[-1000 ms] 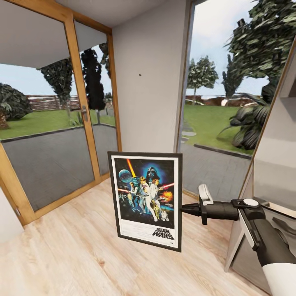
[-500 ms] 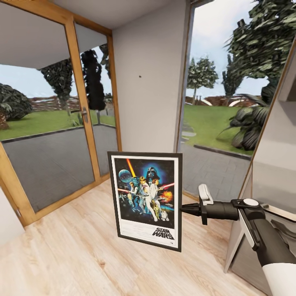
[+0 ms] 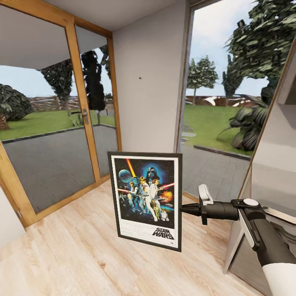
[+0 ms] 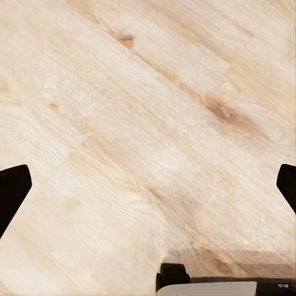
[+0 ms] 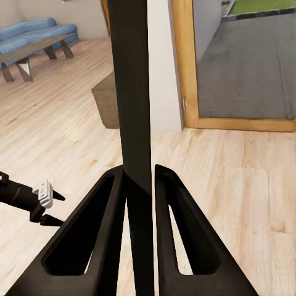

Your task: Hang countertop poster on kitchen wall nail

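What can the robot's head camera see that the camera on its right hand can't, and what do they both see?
Head view alone: the poster's colourful front, the wall nail as a tiny dot on the grey wall, and the trees outside. Right wrist view alone: a blue sofa far across the room and the left hand hanging over the floor. Both: the right hand clamped on the poster's edge, and the pale wooden floor.

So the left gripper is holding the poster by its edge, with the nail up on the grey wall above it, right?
Not the left one. The head view shows the right gripper holding the poster by its edge, and the nail is up on the grey wall above it.
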Robot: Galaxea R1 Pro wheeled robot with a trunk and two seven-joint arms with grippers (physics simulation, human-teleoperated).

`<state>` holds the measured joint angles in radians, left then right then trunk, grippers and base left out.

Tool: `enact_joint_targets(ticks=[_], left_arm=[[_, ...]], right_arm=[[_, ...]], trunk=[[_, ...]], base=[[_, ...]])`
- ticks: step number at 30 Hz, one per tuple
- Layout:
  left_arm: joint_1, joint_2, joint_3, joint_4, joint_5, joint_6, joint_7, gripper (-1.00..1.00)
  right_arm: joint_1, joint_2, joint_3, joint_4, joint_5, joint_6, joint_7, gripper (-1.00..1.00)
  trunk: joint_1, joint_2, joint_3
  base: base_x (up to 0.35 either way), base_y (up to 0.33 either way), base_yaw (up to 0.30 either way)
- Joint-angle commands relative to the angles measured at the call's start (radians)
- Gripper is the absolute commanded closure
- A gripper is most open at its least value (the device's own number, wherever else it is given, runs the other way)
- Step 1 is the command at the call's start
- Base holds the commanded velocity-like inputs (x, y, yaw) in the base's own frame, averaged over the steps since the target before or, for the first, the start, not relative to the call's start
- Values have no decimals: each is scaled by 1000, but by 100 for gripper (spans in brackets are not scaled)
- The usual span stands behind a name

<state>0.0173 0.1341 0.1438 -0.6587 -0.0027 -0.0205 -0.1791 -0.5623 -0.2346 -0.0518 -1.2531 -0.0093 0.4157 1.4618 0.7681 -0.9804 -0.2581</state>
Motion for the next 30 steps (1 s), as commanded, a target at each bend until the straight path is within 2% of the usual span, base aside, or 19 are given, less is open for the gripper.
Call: enact_joint_targets(ticks=[1, 30], left_arm=[[0, -1, 4, -1, 0, -1, -7, -100], [0, 1, 3, -1, 0, 1, -7, -100]], right_arm=[[-1, 0, 0, 0, -1, 14, 6, 100], [-1, 0, 0, 0, -1, 15, 5, 100]], trunk=[[-4, 6, 2], [-115, 209, 93]], base=[[0, 0, 0], [0, 0, 0]])
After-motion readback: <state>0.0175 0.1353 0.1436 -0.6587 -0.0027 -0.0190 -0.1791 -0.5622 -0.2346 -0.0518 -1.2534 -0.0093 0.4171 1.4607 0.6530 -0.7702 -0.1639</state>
